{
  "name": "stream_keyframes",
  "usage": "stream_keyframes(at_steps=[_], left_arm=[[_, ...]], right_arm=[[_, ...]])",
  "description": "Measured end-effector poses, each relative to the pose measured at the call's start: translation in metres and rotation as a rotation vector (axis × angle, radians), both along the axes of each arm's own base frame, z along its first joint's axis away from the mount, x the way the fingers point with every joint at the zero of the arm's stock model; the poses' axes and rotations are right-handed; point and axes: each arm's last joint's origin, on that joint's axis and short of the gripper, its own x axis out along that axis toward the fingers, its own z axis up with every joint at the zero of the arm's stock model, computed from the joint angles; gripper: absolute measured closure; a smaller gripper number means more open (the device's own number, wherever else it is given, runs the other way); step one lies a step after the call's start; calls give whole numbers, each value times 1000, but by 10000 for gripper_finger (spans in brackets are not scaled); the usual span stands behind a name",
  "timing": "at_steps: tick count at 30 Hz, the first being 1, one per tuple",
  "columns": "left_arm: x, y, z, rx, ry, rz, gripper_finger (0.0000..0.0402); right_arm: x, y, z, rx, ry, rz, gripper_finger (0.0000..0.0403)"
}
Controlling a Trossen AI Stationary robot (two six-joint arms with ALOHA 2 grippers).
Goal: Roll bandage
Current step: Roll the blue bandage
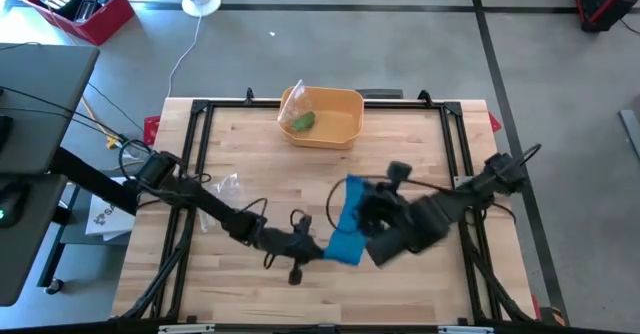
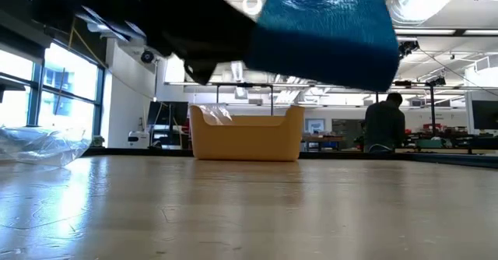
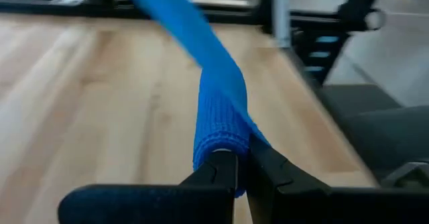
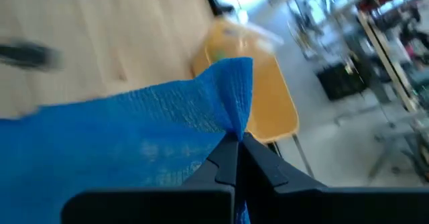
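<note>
Bandage (image 1: pixel 346 229), blue and stretched out, is held up above the middle of the wooden table (image 1: pixel 250 154) between both arms. One end is pinched by the left gripper (image 1: pixel 318 249), whose fingers are closed tight on it. The other end is pinched by the right gripper (image 1: pixel 352 187), closed too. From the low view, much of the bandage is cut off by the picture's top. A yellow bin (image 1: pixel 325 117) is seen at the far edge, a green thing (image 1: pixel 302 121) inside. A clear plastic bag (image 1: pixel 225 185) lies near the left arm.

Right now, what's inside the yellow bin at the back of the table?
The yellow bin holds a green item in a clear plastic bag at its left end. Anything under the bag is hidden.
</note>
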Motion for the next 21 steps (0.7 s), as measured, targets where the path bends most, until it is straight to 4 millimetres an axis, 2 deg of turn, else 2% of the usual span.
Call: stream_keyframes(at_steps=[3, 6, 11, 14, 17, 21], left_arm=[[-9, -21, 11, -22, -51, -64, 394], [-16, -41, 22, -61, -123, -117, 394], [-31, -64, 30, -60, -185, -120, 394], [-40, -73, 31, -46, -196, -79, 394], [-47, -78, 28, -52, -187, -22, 394], [-48, -78, 28, -36, -189, 15, 394]], right_arm=[[20, -18, -30, 70, 75, 20, 403], [40, -28, -69, 192, 87, 99, 403], [58, -26, -126, 433, -57, 270, 403], [50, -19, -157, 538, -99, 308, 403], [34, -7, -184, 649, -135, 275, 403], [16, 10, -208, 768, -249, 278, 392]])
